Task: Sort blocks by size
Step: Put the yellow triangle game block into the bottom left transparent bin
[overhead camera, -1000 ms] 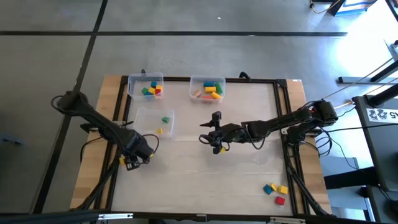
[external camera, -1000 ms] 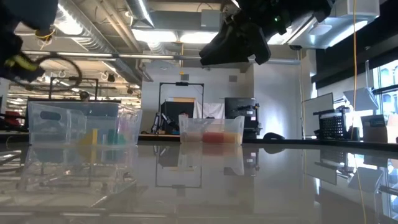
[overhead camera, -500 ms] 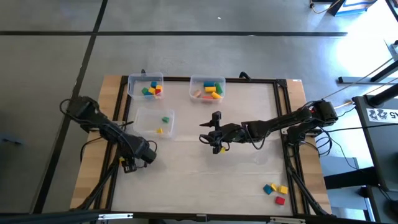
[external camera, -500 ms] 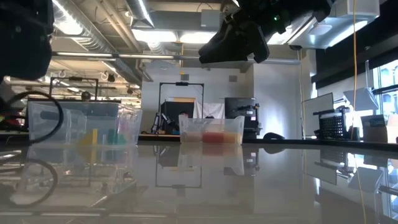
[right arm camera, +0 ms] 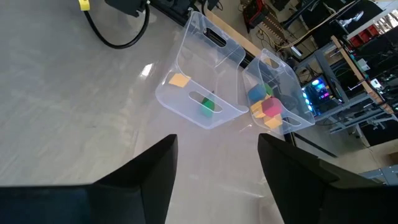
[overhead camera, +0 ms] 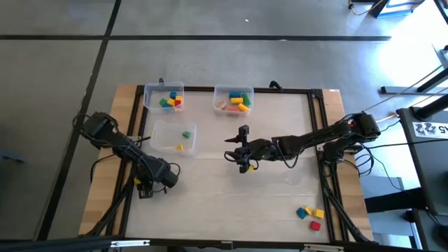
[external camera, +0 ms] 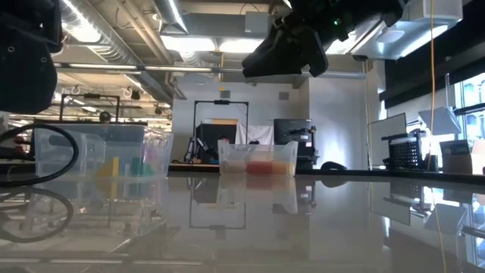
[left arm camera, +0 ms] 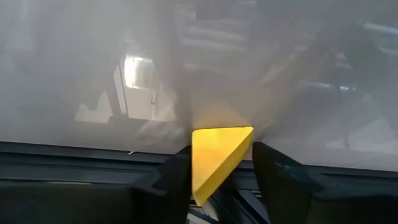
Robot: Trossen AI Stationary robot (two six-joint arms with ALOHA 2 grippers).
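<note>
Left gripper (overhead camera: pixel 145 186): low at the table's left edge; fingers bracket a yellow block (left arm camera: pixel 217 155), narrow gaps visible, contact unconfirmed.
Right gripper (overhead camera: pixel 243 165): hovering mid-table, fingers spread, empty.
Loose blocks (overhead camera: pixel 309 214): blue, yellow and red, grouped at the near right corner, well apart from both grippers.
Sorted blocks: two rear bins (overhead camera: pixel 233 99) part-filled; third bin (overhead camera: pixel 162 137) holds a green and a yellow piece.
Risk: the yellow block sits corner-on between the fingers; expect it to twist or slip out on closing.
Risk: the table edge is close; you may lose a dropped block over it.
</note>
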